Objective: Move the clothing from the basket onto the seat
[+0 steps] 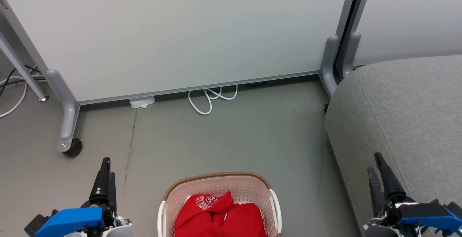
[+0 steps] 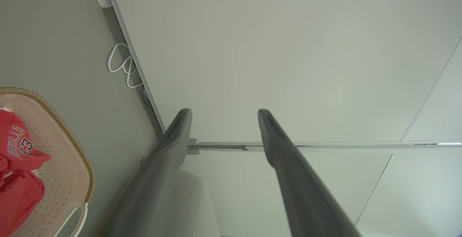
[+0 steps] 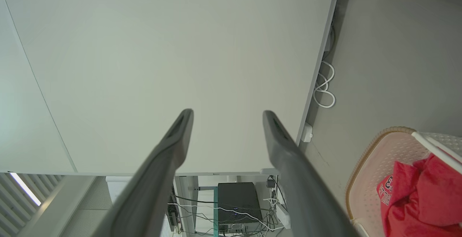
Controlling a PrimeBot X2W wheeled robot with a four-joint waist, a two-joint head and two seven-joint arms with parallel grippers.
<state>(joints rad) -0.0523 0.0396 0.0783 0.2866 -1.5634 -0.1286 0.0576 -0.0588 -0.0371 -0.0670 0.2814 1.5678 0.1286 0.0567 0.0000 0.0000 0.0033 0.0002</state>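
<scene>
The clothing (image 1: pixel 221 216) lies in the basket (image 1: pixel 216 176) — between the left gripper (image 1: pixel 108 168) and the right gripper (image 1: pixel 374 162), both spread wide, empty.

- A large pale partition panel (image 1: pixel 173 31) is seen standing across the grey floor (image 1: pixel 234 139), carried on a grey leg (image 1: pixel 65 110) fitted with a black caster (image 1: pixel 74 147).
- A second pale panel (image 1: pixel 411 13) is set just beside it on the right.
- A white cable (image 1: pixel 211 98) is coiled in loops under the first panel's lower edge.
- A small white box (image 1: pixel 142 101) is lodged under the same edge, left of the cable.
- A thin dark crack (image 1: pixel 130 146) is traced down the floor.
- A black box (image 3: pixel 238 197) is surrounded by tangled wires in the right wrist view.
</scene>
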